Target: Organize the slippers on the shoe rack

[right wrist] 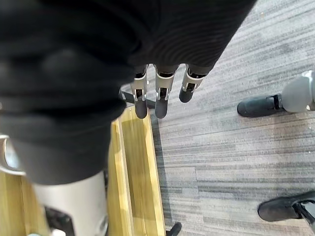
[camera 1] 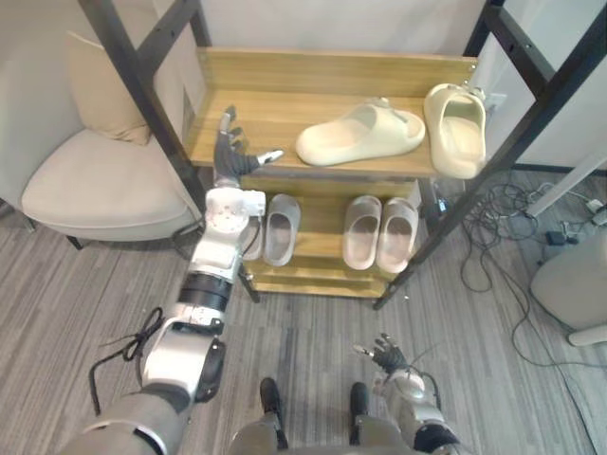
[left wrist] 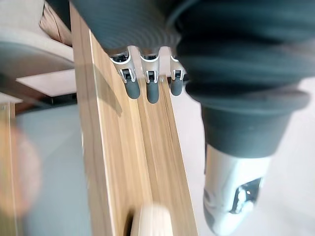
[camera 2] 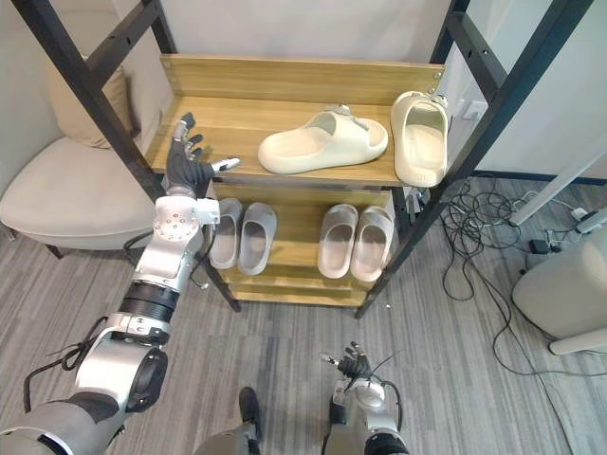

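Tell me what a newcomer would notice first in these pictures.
The shoe rack draws the eye. On its top shelf one cream slipper lies crosswise in the middle, and a second cream slipper points front to back at the right end. The left hand hovers at that shelf's left front with open fingers, apart from both. Below, two pairs of grey slippers sit neatly on the lower shelf.

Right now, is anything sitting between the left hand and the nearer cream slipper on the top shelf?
Nothing visible. Only bare wood of the top shelf lies between the open left hand and the cream slipper.
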